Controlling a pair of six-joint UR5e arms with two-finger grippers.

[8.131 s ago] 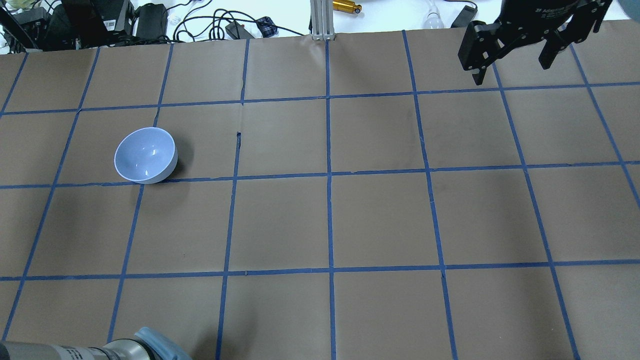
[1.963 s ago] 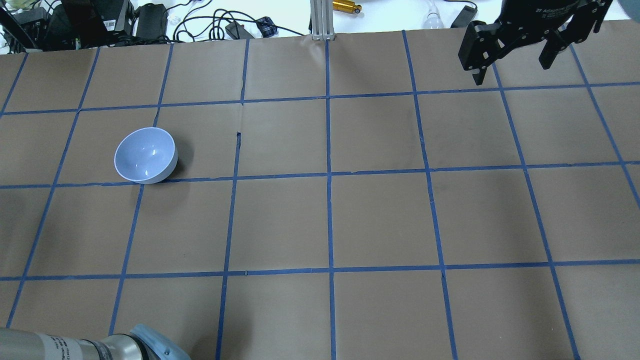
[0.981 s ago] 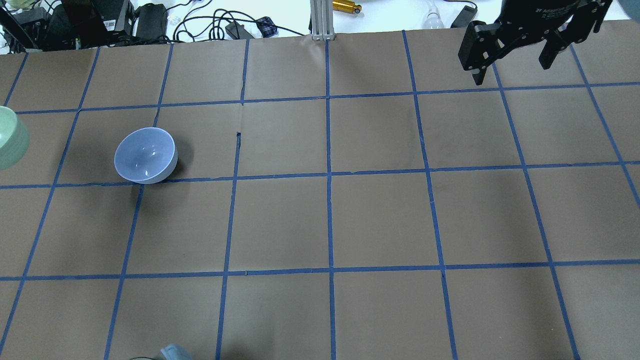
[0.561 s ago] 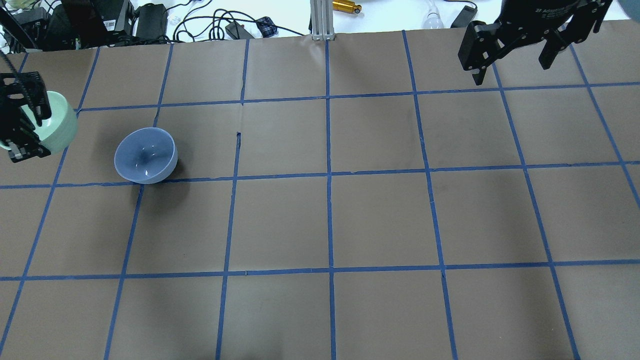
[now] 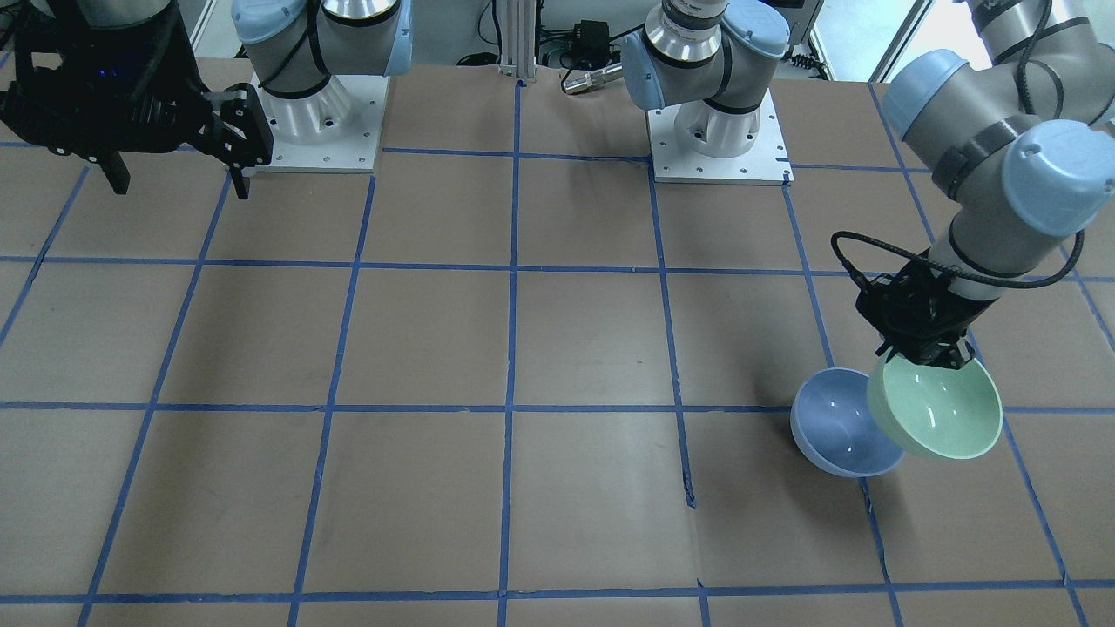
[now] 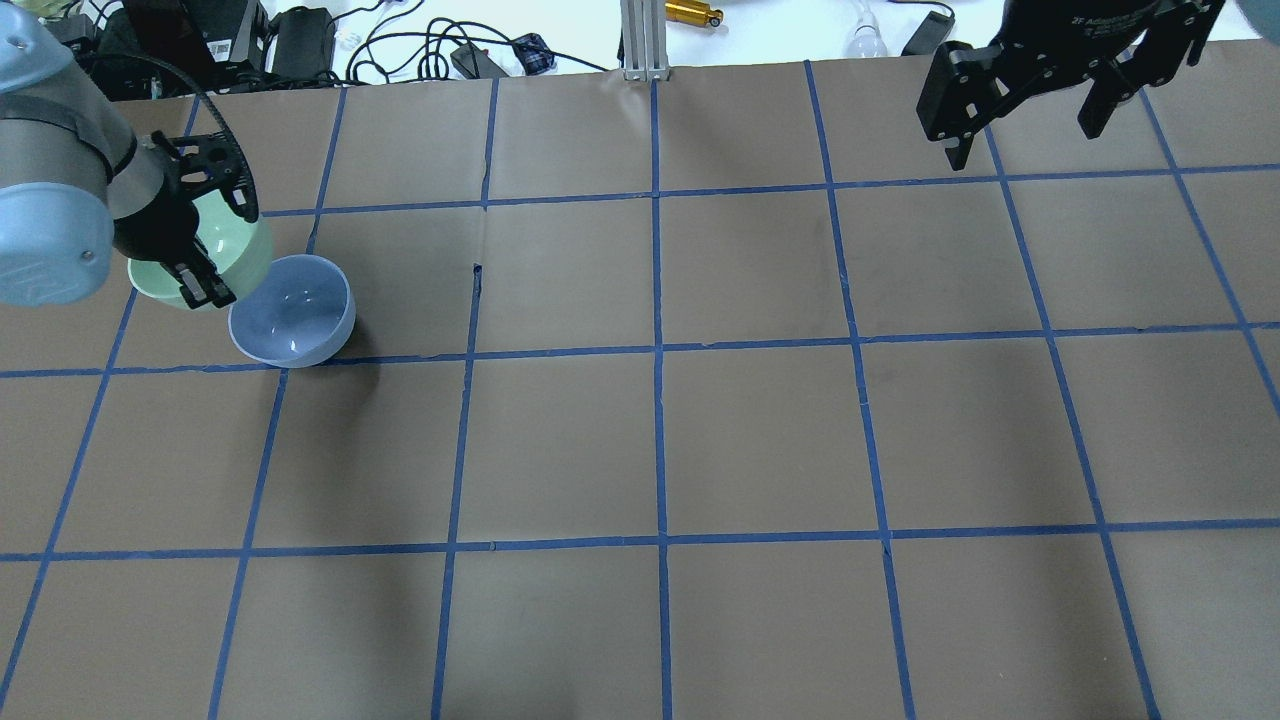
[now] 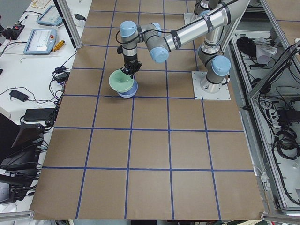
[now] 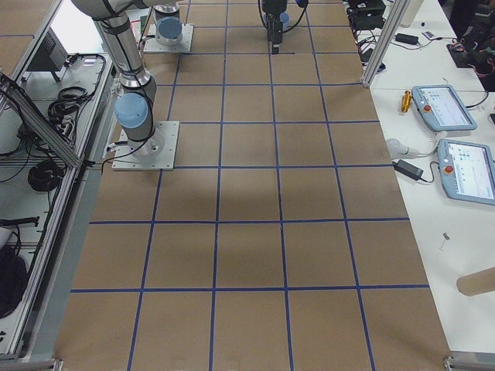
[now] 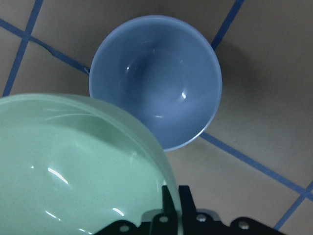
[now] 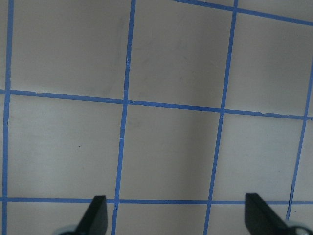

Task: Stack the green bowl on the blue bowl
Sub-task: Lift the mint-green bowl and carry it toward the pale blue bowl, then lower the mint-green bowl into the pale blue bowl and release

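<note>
The blue bowl (image 6: 300,320) stands upright on the brown table at the left, and also shows in the front view (image 5: 832,422) and the left wrist view (image 9: 156,78). My left gripper (image 6: 200,285) is shut on the near rim of the green bowl (image 6: 245,245). It holds the green bowl tilted in the air beside the blue bowl, overlapping that bowl's left edge. The green bowl also shows in the front view (image 5: 941,414) and the left wrist view (image 9: 73,166). My right gripper (image 6: 1025,135) is open and empty, high over the far right corner.
Cables and power supplies (image 6: 300,40) and an aluminium post (image 6: 640,40) lie beyond the table's far edge. The two arm bases (image 5: 314,122) (image 5: 714,131) stand at the robot's side. The table is brown paper with a blue tape grid (image 6: 660,350).
My left arm came in from the left with the green bowl in its gripper and moved right until the bowl reached the blue bowl's edge. The right arm and the blue bowl have not moved.
</note>
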